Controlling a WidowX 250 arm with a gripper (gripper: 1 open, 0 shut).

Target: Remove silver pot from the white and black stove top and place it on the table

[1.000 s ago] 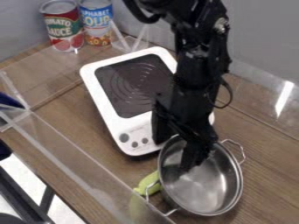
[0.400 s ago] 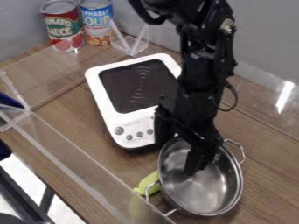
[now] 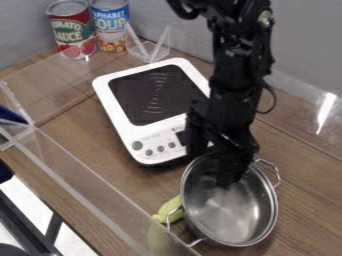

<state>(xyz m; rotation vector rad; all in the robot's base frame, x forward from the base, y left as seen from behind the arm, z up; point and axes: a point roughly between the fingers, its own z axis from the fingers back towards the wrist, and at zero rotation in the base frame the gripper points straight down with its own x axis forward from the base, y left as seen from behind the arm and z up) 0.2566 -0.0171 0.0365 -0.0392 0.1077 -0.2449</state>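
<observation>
The silver pot (image 3: 230,206) stands upright on the brown table (image 3: 297,170), just right of and in front of the stove top (image 3: 158,106). The stove top is white with a black ringed centre and a button panel on its near edge; nothing rests on it. My gripper (image 3: 225,168) hangs over the pot's far rim with its black fingers spread open, one tip dipping inside the pot. Nothing is held between them.
Two cans (image 3: 71,27) stand at the back left. A yellow-green toy vegetable lies against the pot's left side. Clear acrylic walls (image 3: 80,190) line the table's front and right edges.
The gripper has lifted slightly and stays open over the pot's rim. The stove top shifted a little on the table. The pot stays put.
</observation>
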